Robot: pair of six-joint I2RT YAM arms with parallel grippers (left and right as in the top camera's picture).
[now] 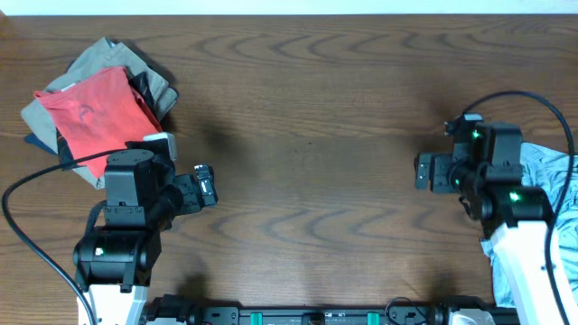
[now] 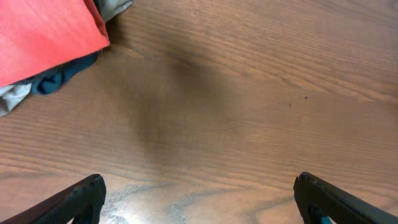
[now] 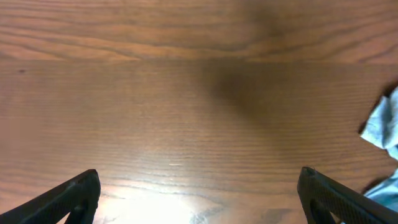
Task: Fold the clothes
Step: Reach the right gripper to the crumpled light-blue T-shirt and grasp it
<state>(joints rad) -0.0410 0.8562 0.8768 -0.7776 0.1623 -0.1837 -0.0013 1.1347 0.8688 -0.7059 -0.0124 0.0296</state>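
Two grippers, left gripper (image 2: 199, 180) and right gripper (image 3: 199, 173), gape empty; red garment (image 1: 97, 116) is judged limp, light (no stiffness); pinch an edge corner.

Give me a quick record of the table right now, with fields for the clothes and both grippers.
pile: red shirt on khaki garment and dark blue garment, crumpled, far left
other cloth: light blue garment, right edge, partly hidden
left gripper: open, empty, over bare table
right gripper: open, empty, over bare table

Red shirt (image 1: 97, 113) on khaki garment (image 1: 135, 63); pale-blue cloth (image 1: 551, 171); wood-grain table (image 1: 316, 117)
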